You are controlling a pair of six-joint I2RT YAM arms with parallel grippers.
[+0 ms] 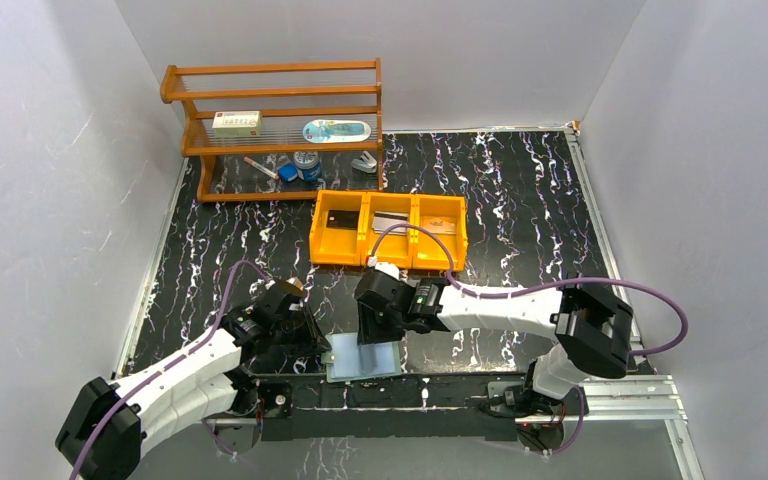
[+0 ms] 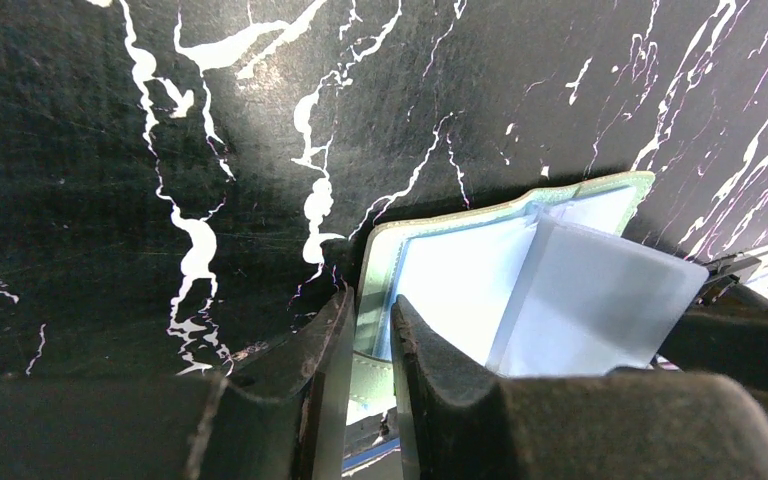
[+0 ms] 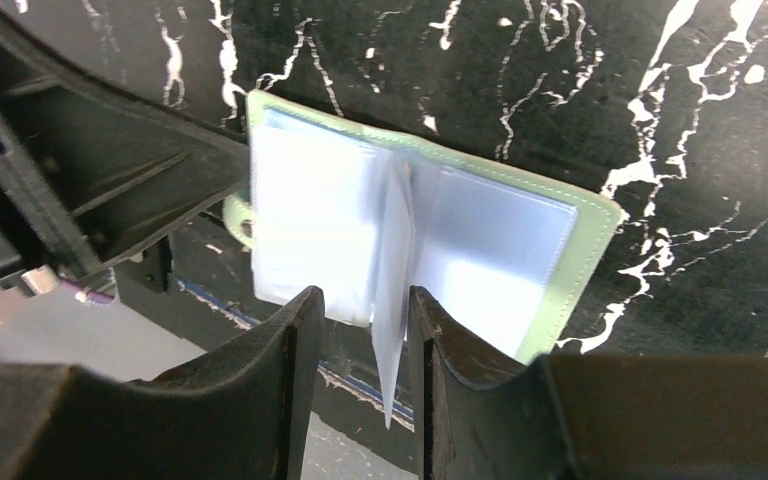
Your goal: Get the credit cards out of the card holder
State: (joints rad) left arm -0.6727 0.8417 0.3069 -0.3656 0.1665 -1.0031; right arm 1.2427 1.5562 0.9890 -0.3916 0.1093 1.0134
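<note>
The muted-green card holder [image 1: 364, 358] lies open at the table's near edge, its pale glossy pockets up. My left gripper [image 1: 307, 338] is shut on the holder's left edge [image 2: 372, 262]; the green rim sits between the jaws [image 2: 372, 300]. My right gripper [image 1: 378, 328] hovers over the holder [image 3: 500, 230], its jaws [image 3: 365, 300] slightly apart around an upright clear pocket leaf [image 3: 395, 250] that is not pinched. The black card [image 1: 343, 218], the silver-grey card [image 1: 390, 222] and the tan card [image 1: 438, 226] lie in the orange tray [image 1: 388, 258]. No card shows in the holder's pockets.
A wooden rack [image 1: 275, 95] stands at the back left with a white box [image 1: 237, 122] and small blue items [image 1: 305, 165]. The orange tray sits just behind both grippers. A metal rail [image 1: 440, 390] runs along the near edge under the holder.
</note>
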